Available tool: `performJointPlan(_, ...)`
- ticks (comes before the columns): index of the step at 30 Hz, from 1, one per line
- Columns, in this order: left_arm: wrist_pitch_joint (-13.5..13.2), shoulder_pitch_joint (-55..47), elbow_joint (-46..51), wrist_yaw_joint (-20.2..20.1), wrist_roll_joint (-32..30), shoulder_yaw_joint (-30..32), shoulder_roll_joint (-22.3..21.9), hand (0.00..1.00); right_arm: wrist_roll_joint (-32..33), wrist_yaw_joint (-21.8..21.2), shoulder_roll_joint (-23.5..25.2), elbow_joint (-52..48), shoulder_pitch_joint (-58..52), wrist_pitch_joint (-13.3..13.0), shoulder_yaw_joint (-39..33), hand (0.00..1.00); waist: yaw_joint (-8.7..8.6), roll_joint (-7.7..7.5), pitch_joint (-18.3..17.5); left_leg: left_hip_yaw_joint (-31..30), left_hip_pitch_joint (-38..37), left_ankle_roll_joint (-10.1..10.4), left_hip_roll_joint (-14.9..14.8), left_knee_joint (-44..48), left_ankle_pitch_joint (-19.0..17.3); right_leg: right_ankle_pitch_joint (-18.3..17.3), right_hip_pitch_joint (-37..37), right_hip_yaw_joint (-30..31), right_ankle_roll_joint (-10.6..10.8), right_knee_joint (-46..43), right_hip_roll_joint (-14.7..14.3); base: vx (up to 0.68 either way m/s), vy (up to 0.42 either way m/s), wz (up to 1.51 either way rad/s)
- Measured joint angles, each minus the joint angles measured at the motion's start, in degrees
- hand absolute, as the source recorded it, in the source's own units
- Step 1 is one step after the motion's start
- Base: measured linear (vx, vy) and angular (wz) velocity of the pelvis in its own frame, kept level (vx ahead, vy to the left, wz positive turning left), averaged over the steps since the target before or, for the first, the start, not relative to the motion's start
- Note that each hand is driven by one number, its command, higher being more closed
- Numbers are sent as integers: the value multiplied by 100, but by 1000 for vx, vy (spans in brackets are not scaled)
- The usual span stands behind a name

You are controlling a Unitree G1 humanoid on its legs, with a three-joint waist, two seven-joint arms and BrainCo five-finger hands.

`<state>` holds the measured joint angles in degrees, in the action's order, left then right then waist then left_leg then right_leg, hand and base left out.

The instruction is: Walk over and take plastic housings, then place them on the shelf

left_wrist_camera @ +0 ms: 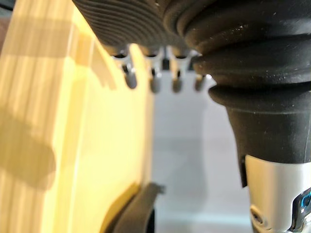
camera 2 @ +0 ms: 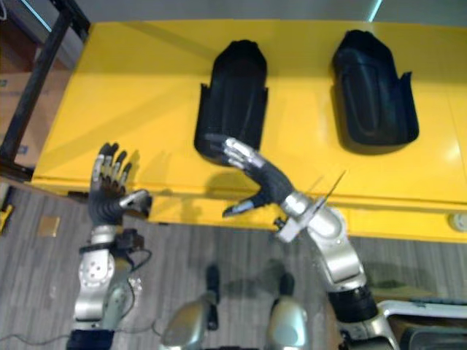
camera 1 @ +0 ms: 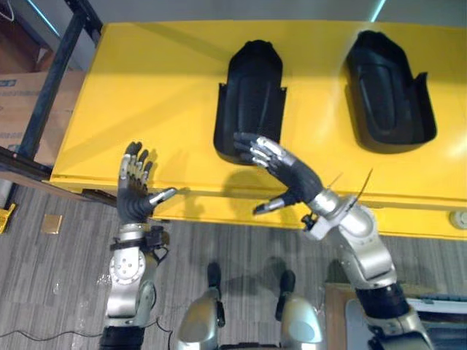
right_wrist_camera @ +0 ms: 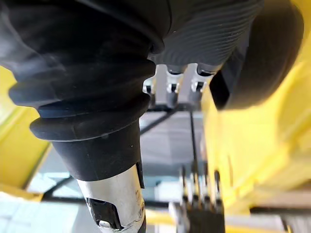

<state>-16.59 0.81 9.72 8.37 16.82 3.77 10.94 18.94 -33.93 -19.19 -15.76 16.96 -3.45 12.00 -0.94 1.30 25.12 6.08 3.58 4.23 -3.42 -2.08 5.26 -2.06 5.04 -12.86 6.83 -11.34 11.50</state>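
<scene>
The left housing (camera 1: 250,95) lies flat on the yellow table (camera 1: 146,95), 1 of 2, with the other housing (camera 1: 387,91) apart to its right. My right hand (camera 1: 292,179), fingers spread and empty, is at its near end; my left hand (camera 1: 135,193) hangs open beside it. I'd bring both in square on its long sides

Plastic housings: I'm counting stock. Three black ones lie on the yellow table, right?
No, two: the left eye view shows one housing by the right robot hand and another housing farther right on the yellow table.
</scene>
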Motion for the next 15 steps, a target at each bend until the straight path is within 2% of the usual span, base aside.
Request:
performJointPlan(7, -155, 36, 139, 100, -4, 19, 1, 0, -2, -340, -4, -21, -122, 162, 403, 0, 14, -32, 8, -18, 53, -9, 14, 76, -35, 13, -1, -15, 13, 7, 20, 1, 3, 1)
performJointPlan(15, -346, 40, 289, 200, -163, 75, 3, 0, -105, -297, -32, 239, -304, 209, 618, 0, 21, -35, 8, -18, 76, -22, 19, 75, -62, 15, -21, -24, 14, 32, 23, 0, 0, 0)
